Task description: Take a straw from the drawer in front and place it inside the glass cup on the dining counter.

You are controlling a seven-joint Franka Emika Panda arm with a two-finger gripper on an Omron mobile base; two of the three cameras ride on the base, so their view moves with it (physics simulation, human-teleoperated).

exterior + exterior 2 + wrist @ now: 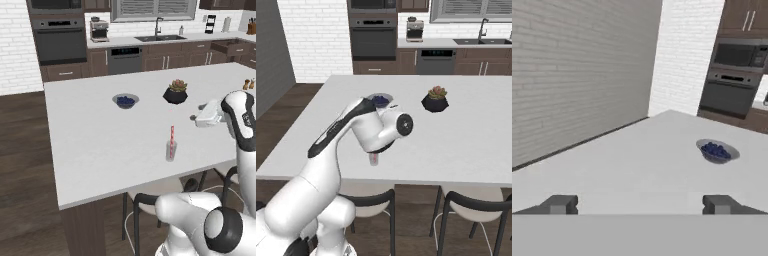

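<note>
1. Nearest, the gripper (pixel 639 205) hangs over the dining counter (pixel 90 145) with its fingertips (pixel 559 204) spread wide and nothing between them, which suggests the job is done and the hand has no more to hold.
2. Just beyond, the straw (pixel 172 137) stands in the glass cup (pixel 171 151), leaning on its rim because it is much taller than the glass.
3. Further on sit a bowl (pixel 125 100) of blue contents and a plant pot (pixel 175 93), well apart from the glass.
4. Farthest, the drawer (pixel 231 48) stands pulled open under the back worktop, presumably left so after the straw came out.
</note>
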